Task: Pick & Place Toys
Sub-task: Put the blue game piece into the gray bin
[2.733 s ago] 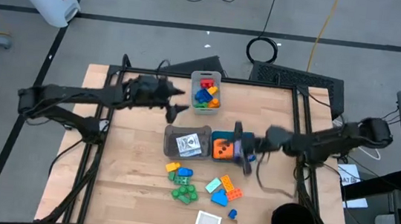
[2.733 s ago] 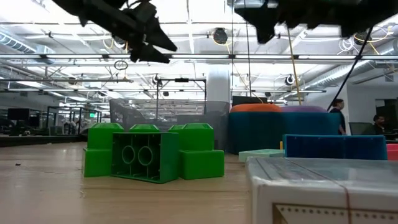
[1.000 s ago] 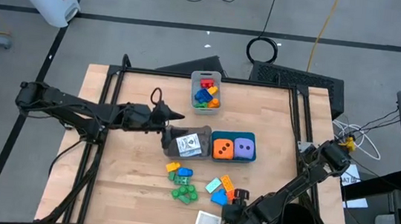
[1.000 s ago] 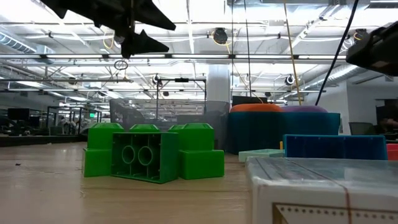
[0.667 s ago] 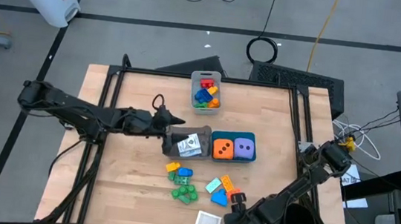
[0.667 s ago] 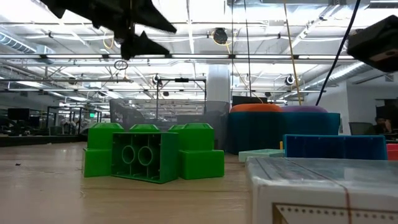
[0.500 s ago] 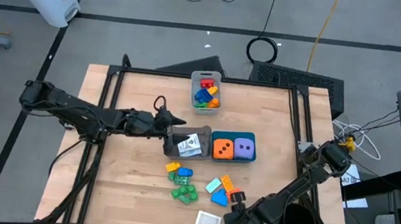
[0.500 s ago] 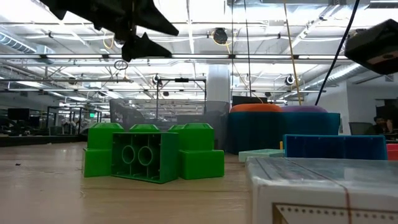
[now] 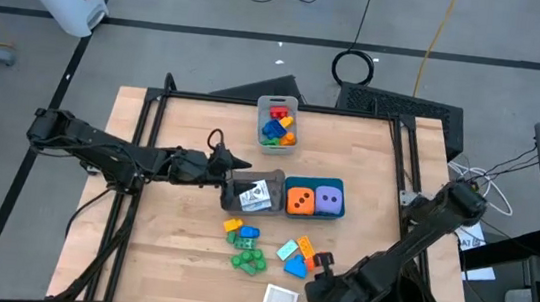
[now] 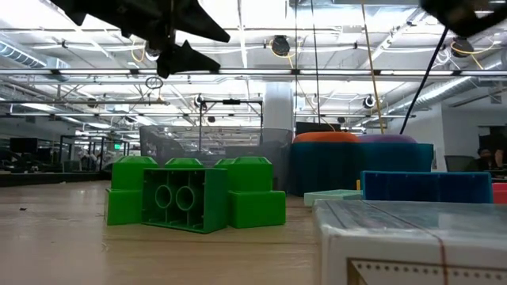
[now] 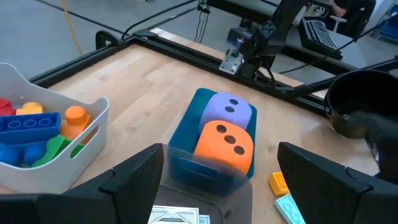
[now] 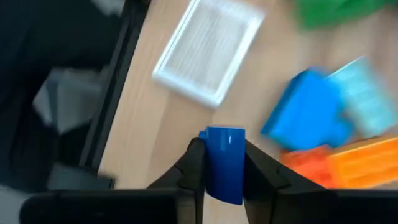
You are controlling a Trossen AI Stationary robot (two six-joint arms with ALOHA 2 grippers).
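Note:
Near the table's front edge my right gripper (image 12: 222,150) (image 9: 323,267) is shut on a small blue brick (image 12: 224,163), above a white-edged card (image 12: 208,48) (image 9: 281,299). Loose toys lie beside it: a blue brick (image 9: 295,266), an orange brick (image 9: 308,251), green bricks (image 9: 248,259) (image 10: 190,198), and a yellow and blue pair (image 9: 239,231). My left gripper (image 9: 232,162) (image 11: 230,186) hovers open over the left end of the grey bin (image 9: 251,191). My right gripper pinches the small blue brick by two opposite sides (image 12: 225,182) between its two fingers. The fingers slant down from the table's right and near side. The brick is lifted clear of the table.
A teal bin (image 9: 313,200) (image 11: 186,155) holds an orange die (image 11: 225,144) and a purple die (image 11: 227,112). A pale grey bin (image 9: 276,124) (image 11: 93,134) with bricks stands at the far middle. A black frame rail (image 12: 106,106) runs along the near edge. Bare wood lies at the left.
My right gripper has come down near the front edge, turned a good deal, shut on the small blue brick and lifted it. The brick now hangs clear above the wood beside the white card.

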